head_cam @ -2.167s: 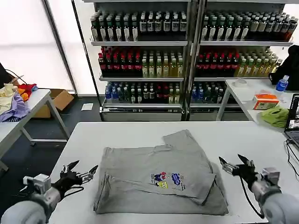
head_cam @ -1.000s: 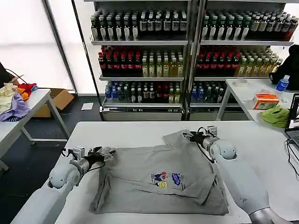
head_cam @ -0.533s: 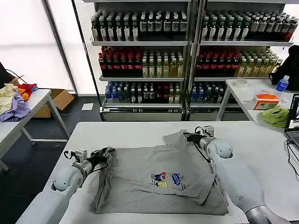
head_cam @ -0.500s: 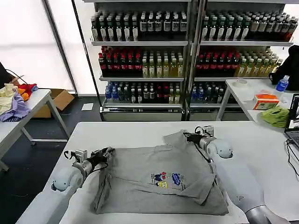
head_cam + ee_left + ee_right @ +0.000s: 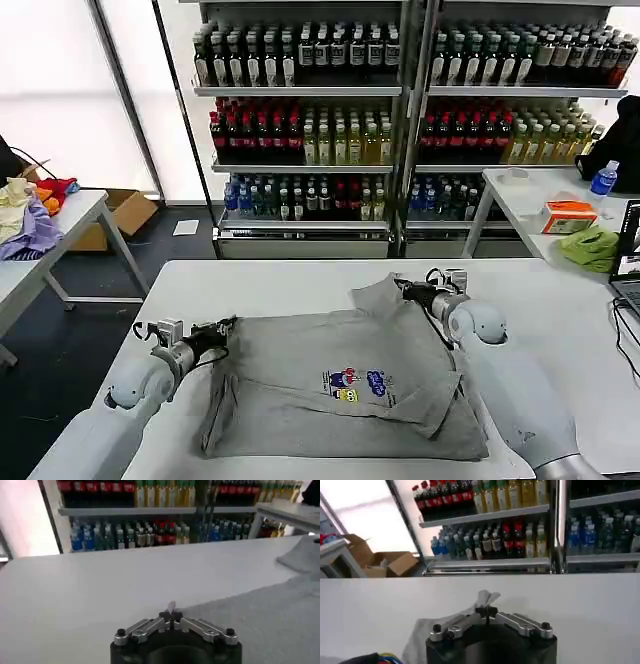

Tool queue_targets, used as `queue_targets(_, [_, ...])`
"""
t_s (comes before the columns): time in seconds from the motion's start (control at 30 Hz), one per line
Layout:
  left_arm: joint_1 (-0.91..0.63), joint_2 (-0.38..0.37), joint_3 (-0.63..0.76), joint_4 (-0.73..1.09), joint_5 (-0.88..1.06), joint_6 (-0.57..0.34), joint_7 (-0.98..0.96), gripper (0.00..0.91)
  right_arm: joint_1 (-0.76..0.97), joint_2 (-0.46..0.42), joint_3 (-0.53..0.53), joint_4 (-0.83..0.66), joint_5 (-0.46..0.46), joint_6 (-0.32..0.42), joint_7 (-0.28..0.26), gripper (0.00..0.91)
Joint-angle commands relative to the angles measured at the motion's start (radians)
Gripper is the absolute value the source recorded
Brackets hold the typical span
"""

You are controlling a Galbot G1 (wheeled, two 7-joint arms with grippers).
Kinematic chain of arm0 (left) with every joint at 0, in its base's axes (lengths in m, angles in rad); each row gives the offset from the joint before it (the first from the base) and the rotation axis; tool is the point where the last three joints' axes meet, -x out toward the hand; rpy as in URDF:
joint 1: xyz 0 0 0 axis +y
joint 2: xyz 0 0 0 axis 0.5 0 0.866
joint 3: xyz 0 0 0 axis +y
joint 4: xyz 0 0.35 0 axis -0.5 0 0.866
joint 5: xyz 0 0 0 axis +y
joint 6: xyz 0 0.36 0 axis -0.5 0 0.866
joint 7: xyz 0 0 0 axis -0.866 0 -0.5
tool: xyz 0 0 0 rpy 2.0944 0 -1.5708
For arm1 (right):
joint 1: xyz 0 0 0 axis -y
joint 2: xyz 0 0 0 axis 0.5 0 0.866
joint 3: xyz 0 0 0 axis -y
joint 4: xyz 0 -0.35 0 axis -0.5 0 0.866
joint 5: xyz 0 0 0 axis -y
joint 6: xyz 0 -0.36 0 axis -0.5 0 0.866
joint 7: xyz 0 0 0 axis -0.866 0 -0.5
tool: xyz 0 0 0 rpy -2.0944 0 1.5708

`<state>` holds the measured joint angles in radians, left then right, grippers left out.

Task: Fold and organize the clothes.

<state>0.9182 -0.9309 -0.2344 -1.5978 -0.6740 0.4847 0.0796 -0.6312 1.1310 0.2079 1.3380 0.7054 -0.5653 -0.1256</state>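
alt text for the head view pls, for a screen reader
A grey T-shirt lies partly folded on a white table; the left tool pinches its far-left corner and the right tool its far-right sleeve. Shelves of bottled drinks stand behind.

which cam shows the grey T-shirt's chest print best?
Head view: the multicolour chest print faces up on the grey T-shirt. Left wrist view shows plain grey fabric at the left pincer; right wrist view shows a pinched grey edge at the right pincer. No print in either.
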Motion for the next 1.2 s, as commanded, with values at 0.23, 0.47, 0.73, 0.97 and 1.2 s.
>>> queue_targets(0.23, [0.175, 0.056, -0.143, -0.293, -0.043, -0.030, -0.054, 0.010, -0.529, -0.114, 0.332, 0.605, 0.152, -0.013, 0.046, 0.000])
queue_targets(0.47, [0.393, 0.056, -0.262, -0.441, -0.014, -0.028, -0.064, 0.020, -0.836, -0.095, 0.526, 0.780, 0.171, -0.012, 0.037, 0.000])
queue_targets(0.73, [0.613, 0.052, -0.358, -0.571, 0.005, -0.026, -0.085, 0.020, -1.095, -0.050, 0.689, 0.893, 0.180, -0.001, 0.027, 0.000])
queue_targets(0.97, [0.758, 0.011, -0.401, -0.653, 0.033, -0.042, -0.070, 0.020, -1.051, -0.006, 0.597, 0.843, 0.025, 0.040, 0.063, 0.655])
queue_targets(1.2, [0.639, 0.014, -0.307, -0.573, 0.041, -0.043, -0.068, 0.010, -0.674, -0.054, 0.374, 0.673, -0.007, -0.014, 0.181, 0.907])
